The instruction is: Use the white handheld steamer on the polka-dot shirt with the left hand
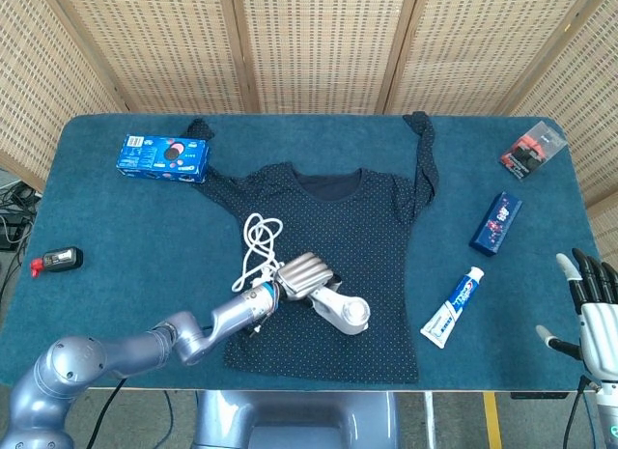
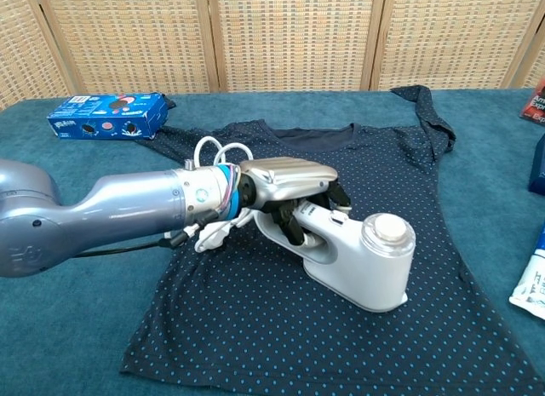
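Steamer point(image 2: 362, 260) on shirt point(image 1: 328, 237), near table's front edge.
My left hand point(image 2: 285, 187) clamps its rigid handle; bulky, probably top-heavy, smooth plastic. Right hand point(image 1: 594, 304) idle, fingers apart.

We see a tabletop point(image 1: 116, 227) covered in teal cloth, backed on the far side by woven cane screens point(image 1: 319, 43) in wooden frames, under even, soft light.
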Tool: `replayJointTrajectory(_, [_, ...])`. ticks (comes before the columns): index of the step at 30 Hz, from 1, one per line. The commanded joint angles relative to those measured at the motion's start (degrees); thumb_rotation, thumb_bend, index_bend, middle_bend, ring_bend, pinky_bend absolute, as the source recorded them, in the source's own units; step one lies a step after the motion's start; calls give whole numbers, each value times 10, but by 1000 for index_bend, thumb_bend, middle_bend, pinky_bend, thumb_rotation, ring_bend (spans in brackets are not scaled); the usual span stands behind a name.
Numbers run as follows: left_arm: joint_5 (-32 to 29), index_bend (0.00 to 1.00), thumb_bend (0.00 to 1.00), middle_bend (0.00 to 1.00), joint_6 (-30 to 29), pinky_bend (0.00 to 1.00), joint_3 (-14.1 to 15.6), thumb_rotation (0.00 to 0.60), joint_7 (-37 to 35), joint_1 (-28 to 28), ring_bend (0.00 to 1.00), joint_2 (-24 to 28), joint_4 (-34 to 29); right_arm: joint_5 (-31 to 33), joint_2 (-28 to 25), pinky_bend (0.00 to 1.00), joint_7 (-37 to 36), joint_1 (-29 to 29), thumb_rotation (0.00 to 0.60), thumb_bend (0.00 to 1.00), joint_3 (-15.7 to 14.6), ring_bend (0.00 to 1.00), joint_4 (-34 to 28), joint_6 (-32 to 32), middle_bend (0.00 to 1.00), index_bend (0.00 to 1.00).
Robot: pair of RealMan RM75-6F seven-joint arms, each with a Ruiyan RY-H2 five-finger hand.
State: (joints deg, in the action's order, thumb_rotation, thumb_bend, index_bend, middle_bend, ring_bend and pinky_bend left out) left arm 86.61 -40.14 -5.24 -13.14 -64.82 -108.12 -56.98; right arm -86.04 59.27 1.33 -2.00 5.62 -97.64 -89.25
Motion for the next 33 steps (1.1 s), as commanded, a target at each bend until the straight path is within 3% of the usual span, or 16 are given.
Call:
replayJointTrajectory(1, [-4,930,669,765,4,811,2,600,10,1,716,-3,2,-1,0,0,-1,0,600,0,0,0,0,-1,0,0])
replayJointTrajectory(33, [-37,933,669,764,-14,805,8,600,40,52,716,87,15,-12,2,0,8,1,600,0,-5,0,-6,-5,0,0])
